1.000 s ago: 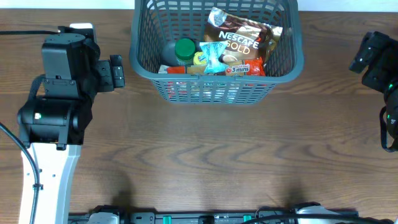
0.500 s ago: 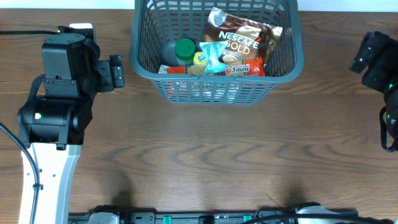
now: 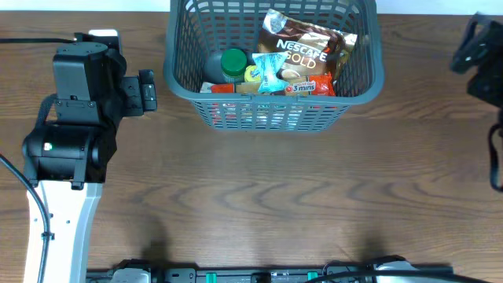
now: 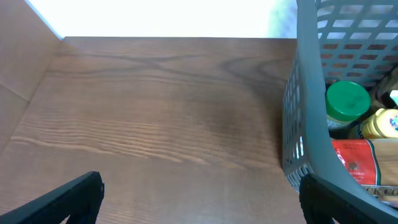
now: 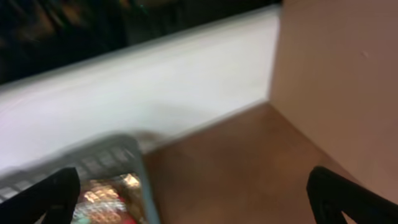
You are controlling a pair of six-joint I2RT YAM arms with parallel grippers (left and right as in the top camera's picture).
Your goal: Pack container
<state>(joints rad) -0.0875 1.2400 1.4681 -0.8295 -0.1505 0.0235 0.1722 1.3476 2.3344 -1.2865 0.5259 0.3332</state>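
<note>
**Basket loaded, both arms standing off**

The container [image 3: 271,116] sits at the far middle of the desk [image 3: 259,196], upright, its slatted front wall facing the robot. Several groceries already lie inside it. A brown Nescafé Gold pouch [image 3: 305,47] leans across the right half. A green-lidded jar [image 3: 233,61] stands in the left half, with a small yellow item [image 3: 253,75] just beside it. A pale blue wrapper [image 3: 272,69] lies on top near the middle, and a red packet [image 3: 311,87] is pressed against the front wall.

The left tool [image 4: 202,202] hangs just beside the container's left wall. Its fingers are spread wide with nothing between them, and only bare desk shows in the gap. From that wrist, the jar and the red packet are visible through and over the lattice.

The right tool [image 5: 199,205] is out at the right edge of the overhead view, well apart from the container. It too is released and carries nothing (its wrist picture is blurred, but the two fingertips sit plainly at opposite corners with only desk and the basket corner between).

No loose item shows anywhere on the desk in any view. So the packing looks finished, or very nearly so. If anything is left to go in, it lies outside what these cameras cover. What seems to be left is little more than parking the arms clear of the basket.
</note>
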